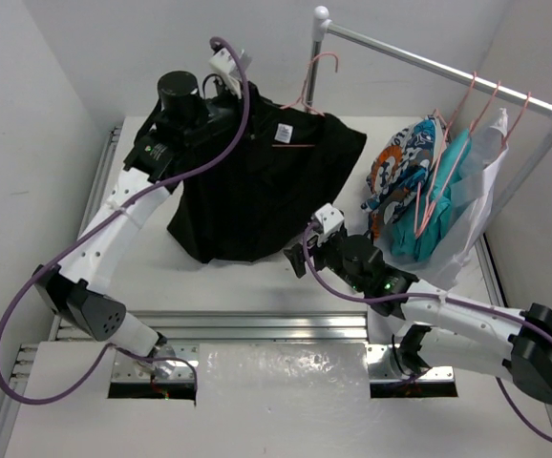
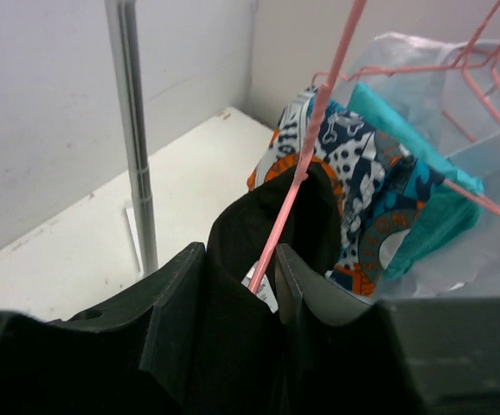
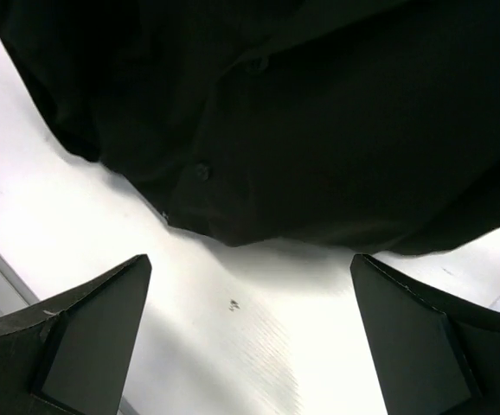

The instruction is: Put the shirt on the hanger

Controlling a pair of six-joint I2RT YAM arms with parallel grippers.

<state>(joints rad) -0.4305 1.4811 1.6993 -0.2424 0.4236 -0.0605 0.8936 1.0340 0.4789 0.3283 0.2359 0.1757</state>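
Observation:
The black shirt hangs at the back of the table, its hem resting on the surface. My left gripper is shut on the collar. In the left wrist view, black fabric fills the gap between the fingers, beside a small white label. The pink wire hanger rises from the neck, and its wire runs down into the fabric between the jaws. My right gripper is open, low by the hem. The right wrist view shows bare table between its fingertips and the shirt just beyond.
A metal clothes rack stands at the back right, its upright pole close to my left gripper. An orange-blue patterned garment, a teal garment and a white plastic bag hang there on pink hangers.

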